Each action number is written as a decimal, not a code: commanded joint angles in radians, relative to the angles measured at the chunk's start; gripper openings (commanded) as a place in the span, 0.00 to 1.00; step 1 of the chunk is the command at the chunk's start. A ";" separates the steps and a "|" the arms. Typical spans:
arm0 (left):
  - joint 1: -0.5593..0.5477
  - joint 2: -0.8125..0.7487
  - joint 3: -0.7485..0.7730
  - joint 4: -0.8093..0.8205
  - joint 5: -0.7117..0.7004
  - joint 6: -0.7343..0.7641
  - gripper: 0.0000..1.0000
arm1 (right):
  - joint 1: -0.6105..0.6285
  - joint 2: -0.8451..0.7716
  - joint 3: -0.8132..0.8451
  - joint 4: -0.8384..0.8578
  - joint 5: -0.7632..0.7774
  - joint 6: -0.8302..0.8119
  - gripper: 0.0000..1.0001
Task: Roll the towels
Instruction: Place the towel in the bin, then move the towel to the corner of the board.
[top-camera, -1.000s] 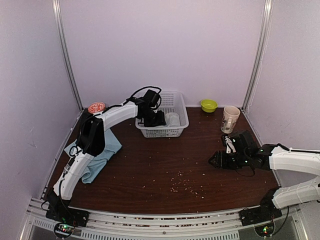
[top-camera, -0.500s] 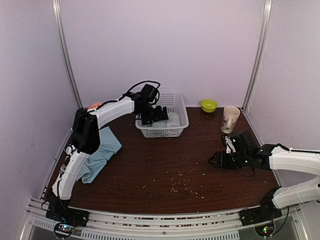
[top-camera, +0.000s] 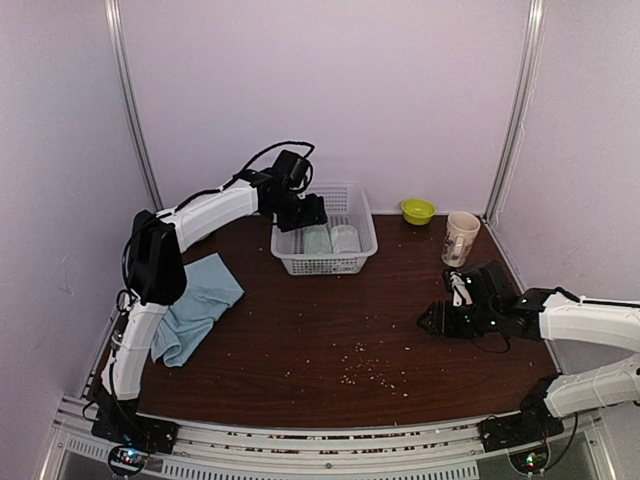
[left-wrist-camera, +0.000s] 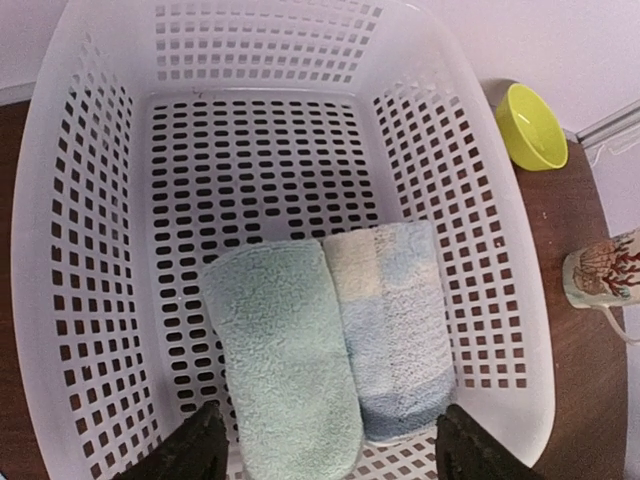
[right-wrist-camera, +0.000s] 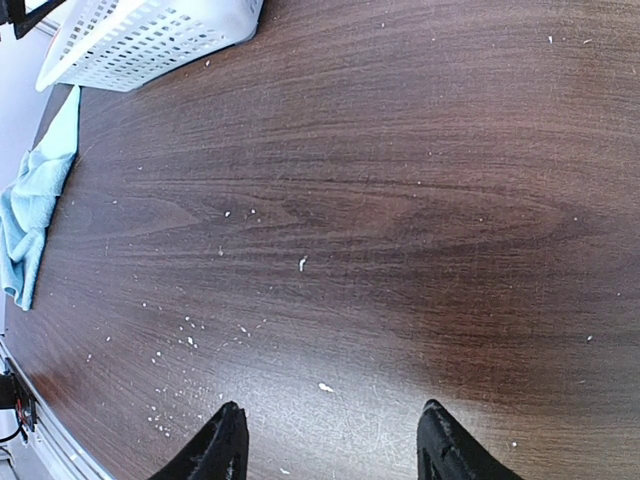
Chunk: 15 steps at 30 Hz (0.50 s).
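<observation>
Hovering left gripper, jaws apart and empty, over white plastic lattice basket, storing finished rolls, touching: pale green terry towel, blue-and-cream towel. Leaving large light blue towel crumpled, seemingly unrolled, on dark wooden table. Idling right gripper, jaws open, clear of work.

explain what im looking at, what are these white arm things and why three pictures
These are two white robot arms bolted to a wooden table. One picture comes from a fixed camera above and behind them; the others from a camera on each wrist. The left end effector hangs open over a white plastic lattice basket holding two rolled towels, a pale green roll beside a blue-and-cream checked roll. A light blue cloth towel lies unrolled on the table. The right end effector is open over bare wood, holding nothing. A yellow-green bowl and a patterned mug stand at the back.
</observation>
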 joint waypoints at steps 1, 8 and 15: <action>0.018 -0.005 -0.017 0.030 -0.025 0.011 0.60 | -0.009 -0.021 0.016 0.000 0.002 -0.004 0.57; 0.020 -0.158 -0.133 0.057 -0.067 0.030 0.52 | -0.009 -0.033 0.030 -0.012 0.009 -0.020 0.57; 0.020 -0.583 -0.580 0.043 -0.286 0.018 0.97 | -0.007 -0.028 0.049 0.007 -0.019 -0.022 0.57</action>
